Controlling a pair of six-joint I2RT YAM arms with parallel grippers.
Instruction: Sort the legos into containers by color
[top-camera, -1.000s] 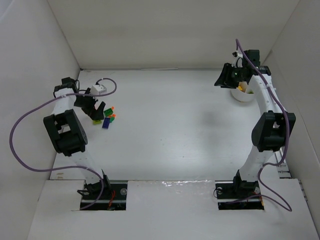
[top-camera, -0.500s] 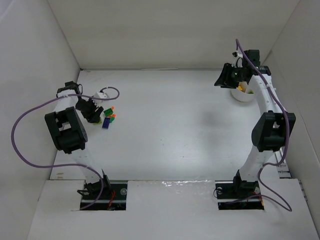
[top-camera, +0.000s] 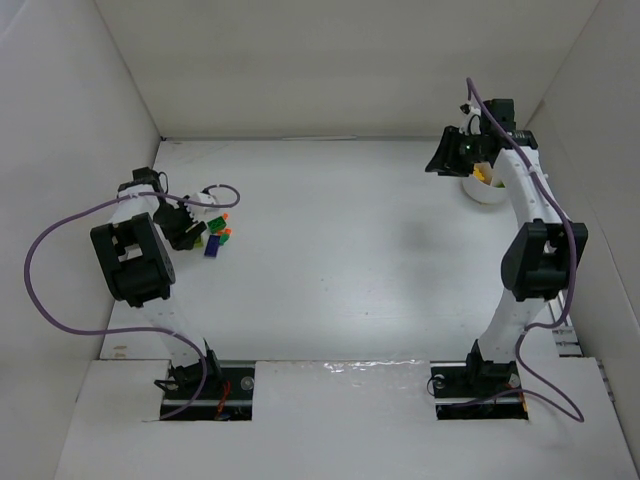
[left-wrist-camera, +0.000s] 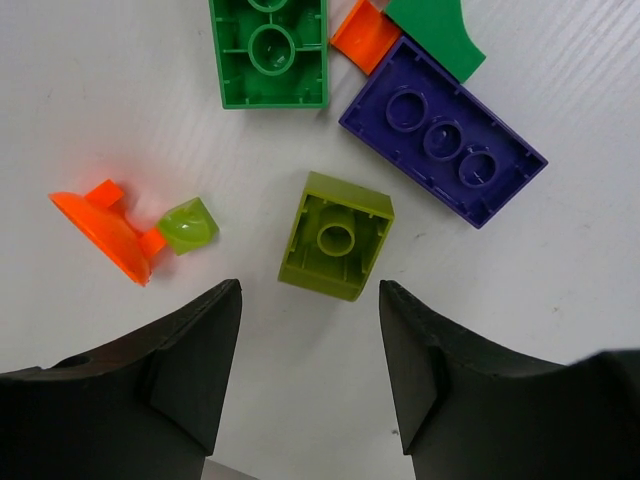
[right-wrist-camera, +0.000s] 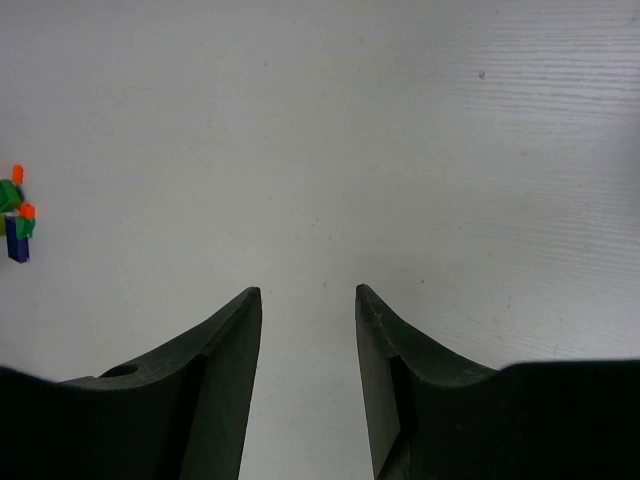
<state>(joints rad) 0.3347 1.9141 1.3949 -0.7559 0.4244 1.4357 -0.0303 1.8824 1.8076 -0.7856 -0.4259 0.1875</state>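
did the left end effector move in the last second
Yes. In the top view the left end effector slid slightly toward the table's near edge, judged against the lego pile, which stayed put.

Left gripper (left-wrist-camera: 310, 315) low, right gripper (right-wrist-camera: 308, 305) seemingly raised, both gaping

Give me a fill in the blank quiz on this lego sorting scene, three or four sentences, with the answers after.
1. The left gripper, just short of the lime brick, has its jaws ____.
2. The dark brick shows ____ round sockets in a row.
3. The white cup stands close to the ____ arm.
4. The right gripper holds ____.
Answers: open; three; right; nothing.
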